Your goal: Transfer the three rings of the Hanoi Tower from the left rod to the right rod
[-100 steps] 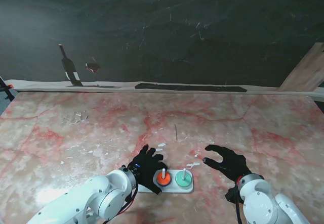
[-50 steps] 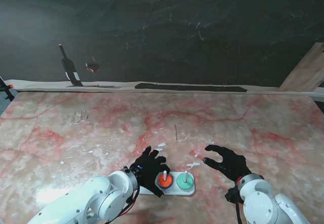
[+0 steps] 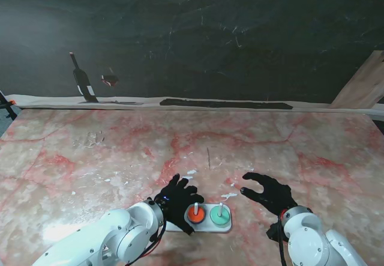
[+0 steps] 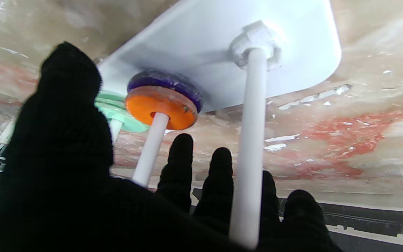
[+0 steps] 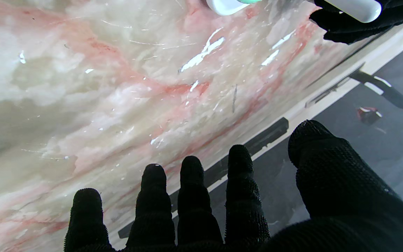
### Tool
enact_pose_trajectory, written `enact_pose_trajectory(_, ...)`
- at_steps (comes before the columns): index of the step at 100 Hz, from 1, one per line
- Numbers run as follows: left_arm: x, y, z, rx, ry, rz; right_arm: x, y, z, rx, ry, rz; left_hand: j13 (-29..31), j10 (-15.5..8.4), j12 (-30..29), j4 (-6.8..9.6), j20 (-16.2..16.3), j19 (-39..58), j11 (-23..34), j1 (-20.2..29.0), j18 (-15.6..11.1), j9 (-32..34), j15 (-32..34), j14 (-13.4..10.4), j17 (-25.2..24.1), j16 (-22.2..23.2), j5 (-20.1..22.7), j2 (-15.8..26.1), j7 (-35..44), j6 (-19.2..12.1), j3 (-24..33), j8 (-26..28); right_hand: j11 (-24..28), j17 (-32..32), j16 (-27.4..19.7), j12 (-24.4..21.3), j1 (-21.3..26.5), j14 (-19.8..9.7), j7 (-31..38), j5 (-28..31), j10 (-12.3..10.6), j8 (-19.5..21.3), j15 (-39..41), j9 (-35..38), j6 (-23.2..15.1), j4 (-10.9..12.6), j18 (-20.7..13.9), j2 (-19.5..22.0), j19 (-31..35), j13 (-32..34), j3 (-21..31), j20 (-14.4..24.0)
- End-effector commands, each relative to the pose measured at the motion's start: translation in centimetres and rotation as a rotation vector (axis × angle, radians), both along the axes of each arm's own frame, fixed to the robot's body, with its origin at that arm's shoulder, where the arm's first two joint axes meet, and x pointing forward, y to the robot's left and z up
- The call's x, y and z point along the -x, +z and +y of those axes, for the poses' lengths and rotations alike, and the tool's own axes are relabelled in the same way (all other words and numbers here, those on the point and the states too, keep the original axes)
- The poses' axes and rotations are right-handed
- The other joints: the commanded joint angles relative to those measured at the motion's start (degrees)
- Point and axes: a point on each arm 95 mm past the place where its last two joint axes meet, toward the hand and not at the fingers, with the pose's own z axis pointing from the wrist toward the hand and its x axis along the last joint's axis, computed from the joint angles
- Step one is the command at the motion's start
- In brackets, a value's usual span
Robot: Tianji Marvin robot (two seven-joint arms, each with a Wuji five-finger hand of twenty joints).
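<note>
- Sliding right with the white base (image 3: 207, 224), my left hand (image 3: 175, 199) is now settling, fingers spread, holding nothing, steadying it.
- Orange ring (image 3: 195, 214) is sitting mid-rod over purple; green ring (image 3: 220, 217) is resting rightmost.
- My right hand (image 3: 268, 193) is hovering spread above the tabletop (image 3: 288, 146), waiting.

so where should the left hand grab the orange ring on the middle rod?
By its outer rim, thumb and fingertip on opposite sides. The orange ring lies flat on a purple ring, threaded on a white rod, so it can only lift straight up. Come from above; the left hand hovers open beside it, and the green ring crowds the right.
</note>
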Motion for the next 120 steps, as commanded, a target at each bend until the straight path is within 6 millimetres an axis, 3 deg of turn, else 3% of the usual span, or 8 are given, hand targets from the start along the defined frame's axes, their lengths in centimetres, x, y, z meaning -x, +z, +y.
enact_pose_trajectory(1,0.2,0.2,0.0,0.001,-0.001,0.004,0.2,-0.2,0.2,0.001,0.005,0.01,-1.3,2.7,-0.7,-1.21,0.5,-0.9,-1.3,-0.4,0.8,-2.0,-0.6,1.1,-0.3,-0.2,0.4,-0.2,-0.4,-0.8,-1.6,-0.6,-0.6,-0.8,0.1,-0.4,-0.5,0.3,-0.5,-1.3,-0.1,-0.4,0.1,-1.8,0.5,0.7,0.2,0.8,-1.5,-1.7,-1.1,1.7)
enact_pose_trajectory(34,0.2,0.2,-0.3,-0.036,-0.028,-0.016,0.1,-0.2,0.2,0.005,0.007,0.015,-1.3,2.6,-2.0,-0.92,0.1,-1.0,-2.0,0.5,0.9,-1.9,-0.8,1.0,-0.4,-1.0,7.8,-0.6,5.5,-4.0,-1.5,2.7,-0.6,-0.8,0.1,-0.4,-0.4,0.3,-0.4,-1.2,0.0,-0.4,0.1,-1.8,0.5,0.6,0.2,0.7,-1.6,-1.8,-1.1,1.8)
enact_pose_trajectory(52,0.0,0.4,-0.5,-0.064,-0.034,-0.029,0.1,-0.2,0.2,0.008,0.004,0.019,-1.3,2.9,-2.3,-0.79,-0.2,-1.0,-2.0,0.8,0.9,-1.5,-0.7,1.3,-0.4,-1.2,8.4,-0.9,6.6,-4.6,-1.1,3.4,-0.6,-0.8,0.1,-0.4,-0.5,0.3,-0.4,-1.2,0.0,-0.4,0.2,-1.9,0.5,0.6,0.3,0.6,-1.7,-1.8,-1.1,1.9)
enact_pose_trajectory(76,-0.1,0.8,-0.9,-0.111,-0.048,-0.044,0.1,-0.2,0.2,0.007,0.003,0.024,-1.4,3.1,-2.5,-0.74,-0.5,-1.0,-2.0,1.0,1.0,-0.5,-0.5,1.6,-0.4,-0.9,10.4,-1.2,7.9,-8.0,-0.6,4.1,-0.5,-0.9,0.1,-0.4,-0.5,0.3,-0.4,-1.1,0.1,-0.4,0.2,-1.9,0.6,0.6,0.3,0.7,-1.9,-1.8,-1.1,2.1)
enact_pose_trajectory(120,-0.3,2.5,-1.4,-0.21,-0.085,-0.06,0.0,-0.2,0.2,0.011,0.001,0.031,-1.4,3.8,-3.6,-1.23,-1.2,-1.1,-2.8,0.8,0.9,-1.1,-0.5,2.1,-0.3,-0.8,7.3,-2.6,3.4,-4.1,0.1,1.7,-0.6,-0.9,0.1,-0.4,-0.5,0.3,-0.4,-1.1,0.2,-0.4,0.2,-2.1,0.7,0.6,0.3,0.6,-2.1,-1.9,-1.0,2.3)
